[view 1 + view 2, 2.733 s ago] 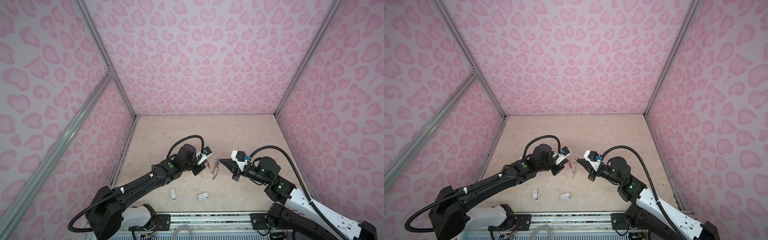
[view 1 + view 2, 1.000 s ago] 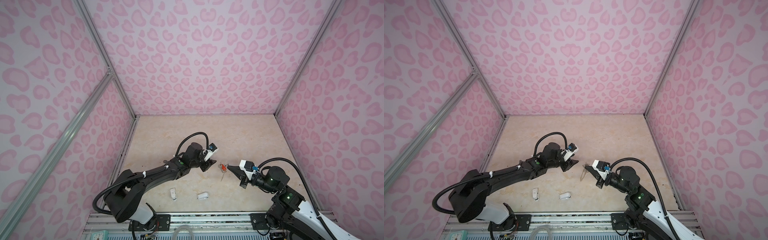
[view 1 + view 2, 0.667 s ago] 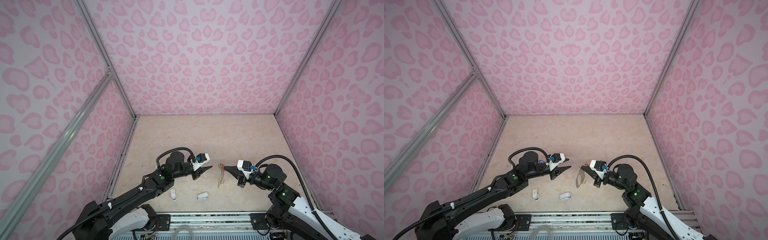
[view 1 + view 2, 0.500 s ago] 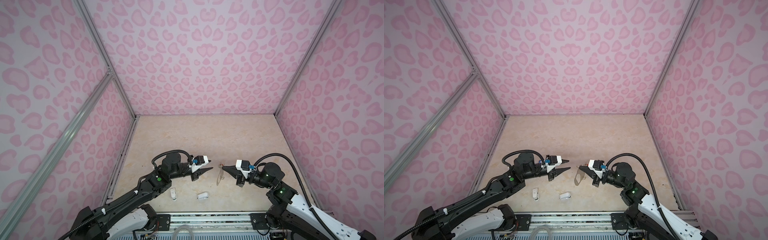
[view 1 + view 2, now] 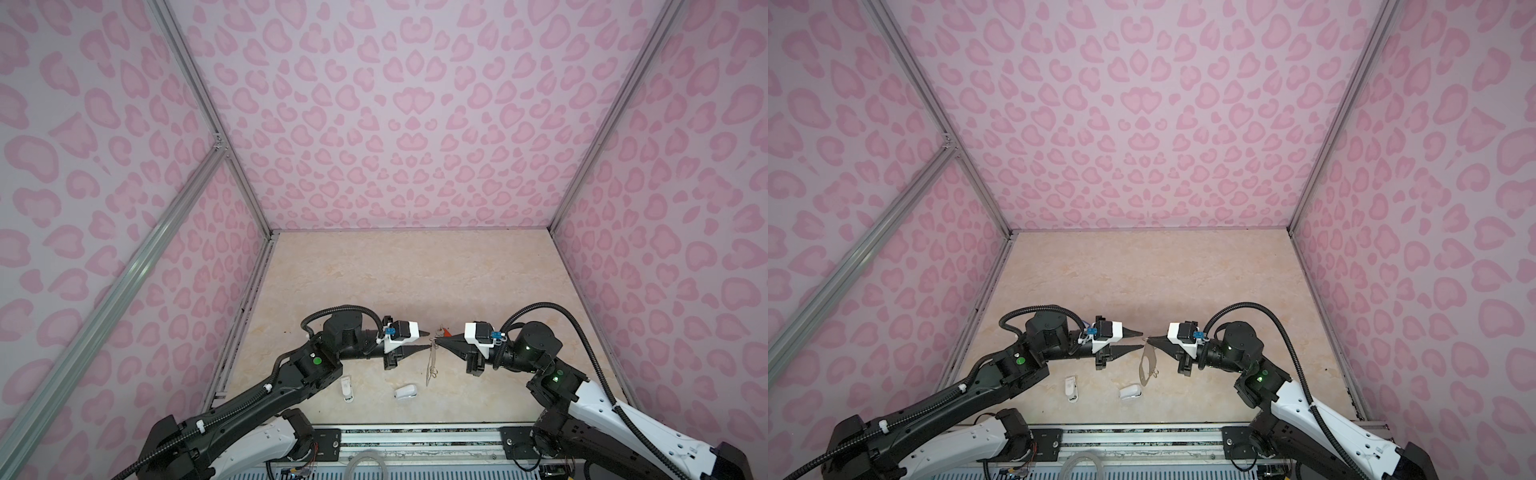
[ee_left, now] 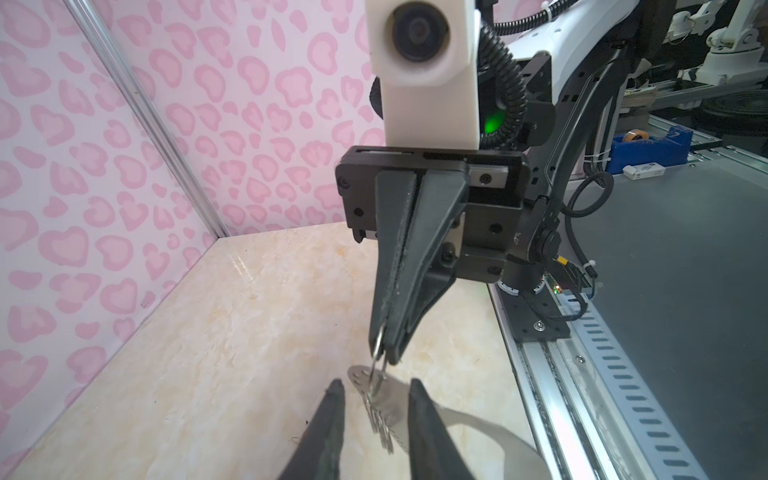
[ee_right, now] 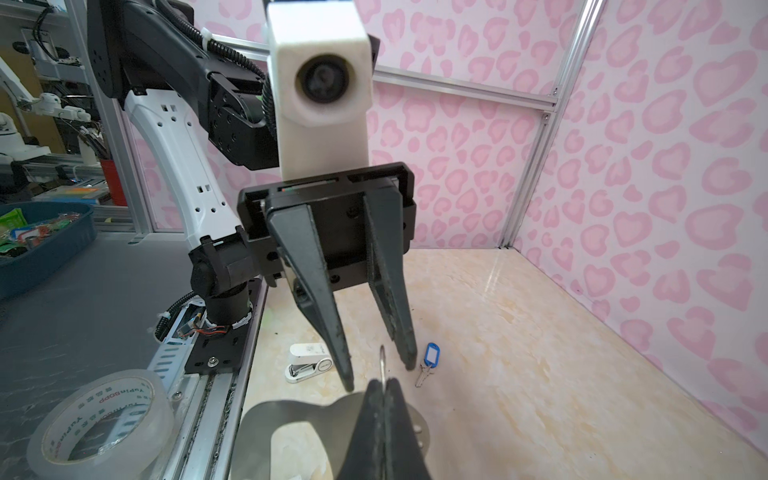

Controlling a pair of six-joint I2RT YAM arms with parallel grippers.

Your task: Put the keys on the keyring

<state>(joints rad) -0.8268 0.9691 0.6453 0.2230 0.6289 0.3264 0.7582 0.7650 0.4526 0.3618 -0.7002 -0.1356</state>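
The keyring (image 5: 432, 365) is a flat grey plate (image 7: 299, 411) hanging edge-up over the table from one of its wire rings (image 7: 382, 360). My right gripper (image 7: 384, 388) is shut on that ring; in both top views it (image 5: 1152, 340) points left. Facing it tip to tip, my left gripper (image 5: 427, 340) stands open, its fingers (image 6: 334, 395) on either side of the ring and the plate's corner (image 6: 388, 401), touching neither. One of the keys, with a blue tag (image 7: 431, 358), lies on the table beyond the left fingers. An orange-red tag (image 5: 445, 331) shows just behind the right fingertips.
Two small white plastic objects (image 5: 347, 384) (image 5: 406, 391) lie on the table near the front edge, below the grippers. A tape roll (image 7: 99, 419) sits outside the enclosure past the front rail. Pink patterned walls close the table on three sides.
The left gripper has come closer to the right gripper's tips and its jaws have opened and now stand around the held ring. The right gripper stays shut with the keyring hanging from it.
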